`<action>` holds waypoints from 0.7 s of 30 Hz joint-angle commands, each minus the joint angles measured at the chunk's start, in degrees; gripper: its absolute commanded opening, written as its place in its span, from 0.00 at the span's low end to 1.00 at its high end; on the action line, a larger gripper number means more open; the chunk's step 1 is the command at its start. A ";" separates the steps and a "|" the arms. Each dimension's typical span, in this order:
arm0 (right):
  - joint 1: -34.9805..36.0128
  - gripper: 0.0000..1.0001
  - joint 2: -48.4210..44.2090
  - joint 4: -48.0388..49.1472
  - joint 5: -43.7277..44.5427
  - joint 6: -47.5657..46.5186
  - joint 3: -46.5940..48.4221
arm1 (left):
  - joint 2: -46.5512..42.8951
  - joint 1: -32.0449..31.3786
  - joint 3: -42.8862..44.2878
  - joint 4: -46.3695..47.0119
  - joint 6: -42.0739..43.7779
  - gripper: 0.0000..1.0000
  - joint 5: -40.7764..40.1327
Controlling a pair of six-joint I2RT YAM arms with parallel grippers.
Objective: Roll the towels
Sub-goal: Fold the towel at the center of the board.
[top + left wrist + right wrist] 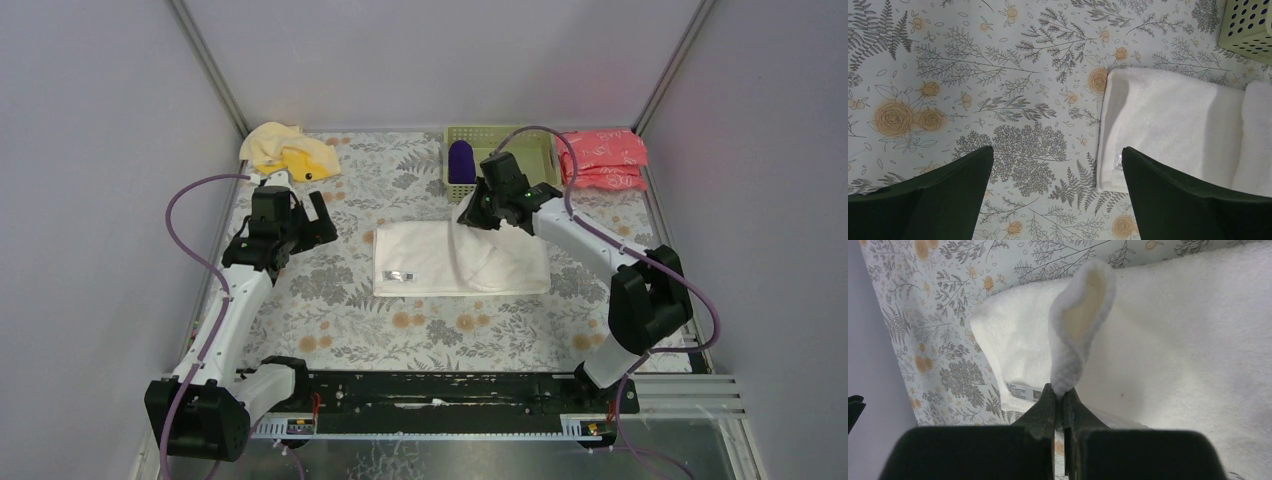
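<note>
The large white towel (440,262) lies folded flat in the middle of the flowered table. My right gripper (470,216) hovers above its far edge, shut on one corner (1079,330), which stands pulled up off the rest of the towel (1178,340); the pinch is at my fingertips (1059,392). My left gripper (311,208) hangs open over bare table just left of the towel's left edge (1168,120), nothing between its fingers (1058,156). The dark purple towel (461,160) stands rolled in the green basket. The pale yellow towel (285,150) lies crumpled at the back left.
The light green basket (530,142) sits at the back centre, with pink-red packets (603,158) stacked to its right. Its perforated corner (1248,27) shows in the left wrist view. Grey walls close in the table on three sides.
</note>
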 commanded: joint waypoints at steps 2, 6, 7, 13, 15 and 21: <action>4.12 0.00 1.43 5.06 3.81 3.63 4.58 | 0.32 -0.27 -0.33 0.52 0.91 1.00 1.23; 5.58 0.00 2.86 5.95 4.22 4.42 6.03 | 0.34 -0.28 -0.39 0.52 0.86 1.00 1.37; 5.82 0.00 3.10 5.89 4.42 4.62 6.48 | 0.44 -0.28 -0.44 0.48 0.86 1.00 1.34; 6.82 0.02 4.72 6.84 5.39 5.27 7.72 | 0.66 -0.34 -0.41 0.39 0.90 1.00 1.48; 7.10 0.03 5.86 7.39 5.31 5.56 7.76 | 0.81 -0.29 -0.45 0.43 0.95 1.00 1.62; 8.44 0.06 10.46 10.67 3.39 6.98 7.65 | 1.35 -0.28 -0.42 0.40 0.95 1.00 1.93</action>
